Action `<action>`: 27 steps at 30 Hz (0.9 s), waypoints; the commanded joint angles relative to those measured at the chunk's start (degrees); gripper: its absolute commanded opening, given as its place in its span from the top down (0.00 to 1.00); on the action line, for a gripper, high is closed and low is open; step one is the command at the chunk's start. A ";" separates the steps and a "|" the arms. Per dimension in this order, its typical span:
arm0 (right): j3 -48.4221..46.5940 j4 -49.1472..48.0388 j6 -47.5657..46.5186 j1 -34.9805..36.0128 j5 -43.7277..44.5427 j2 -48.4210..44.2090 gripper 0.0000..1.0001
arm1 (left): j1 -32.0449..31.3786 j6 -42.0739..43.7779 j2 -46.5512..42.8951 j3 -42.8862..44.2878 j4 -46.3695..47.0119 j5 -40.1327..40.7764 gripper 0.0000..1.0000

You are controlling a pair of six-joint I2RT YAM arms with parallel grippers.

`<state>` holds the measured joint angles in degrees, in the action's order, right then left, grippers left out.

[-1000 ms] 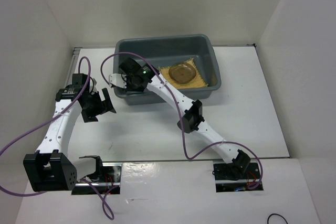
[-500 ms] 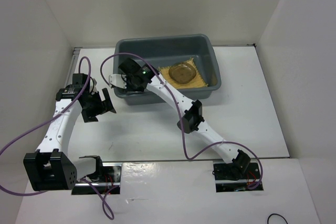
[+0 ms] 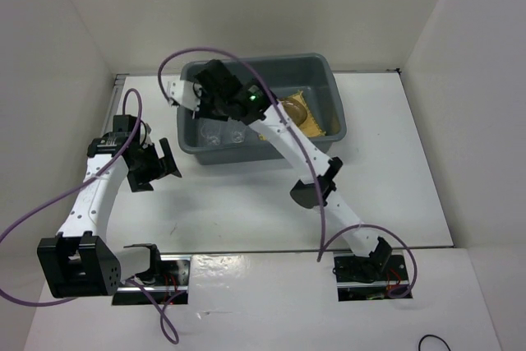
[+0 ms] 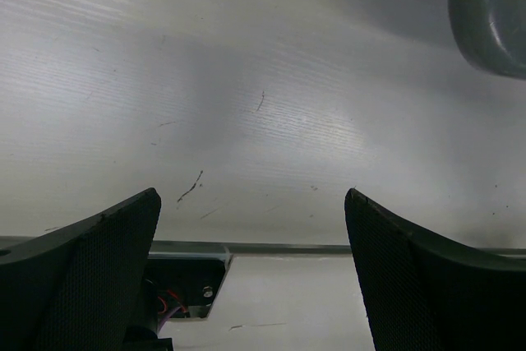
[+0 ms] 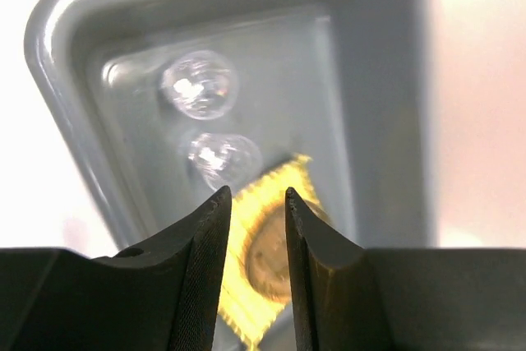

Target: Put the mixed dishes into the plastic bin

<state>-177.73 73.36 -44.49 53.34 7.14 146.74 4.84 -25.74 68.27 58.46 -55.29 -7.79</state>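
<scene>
Two cups (image 5: 200,84) in bin (image 5: 386,121), mat (image 5: 261,196) alongside

Inside the plastic bin (image 3: 335,113), two glass cups (image 3: 210,136) stand side by side at its left end. The bamboo mat (image 3: 317,125) lies at its right end, with a saucer (image 3: 294,107) on it.

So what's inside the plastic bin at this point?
Two clear glass cups stand on the bin floor, beside the yellow mat with a smoky saucer on it. The right arm covers part of mat and saucer.
</scene>
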 commanded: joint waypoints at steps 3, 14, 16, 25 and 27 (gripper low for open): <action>0.10 1.08 9.85 -5.69 2.09 -11.02 0.64 | 0.43 0.34 0.11 0.08 0.18 -0.91 0.01; 28.54 1.08 25.69 -21.26 6.30 -41.04 0.01 | 0.43 0.86 -1.64 0.08 0.18 -2.05 0.01; 39.62 1.08 25.68 -21.26 9.02 -47.21 0.01 | 0.43 0.86 -2.26 0.08 0.18 -2.05 0.01; 78.39 1.08 24.54 -25.22 12.11 -82.20 0.01 | 0.43 0.86 -7.35 0.08 0.18 -1.52 0.01; 84.99 1.08 24.54 -26.53 12.63 -88.27 0.01 | 0.43 0.86 -10.77 0.60 0.18 -1.00 0.01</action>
<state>-98.91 74.39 -20.38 27.68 18.44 62.70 4.86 -25.65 62.17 58.37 -55.27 -8.86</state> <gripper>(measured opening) 0.985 0.990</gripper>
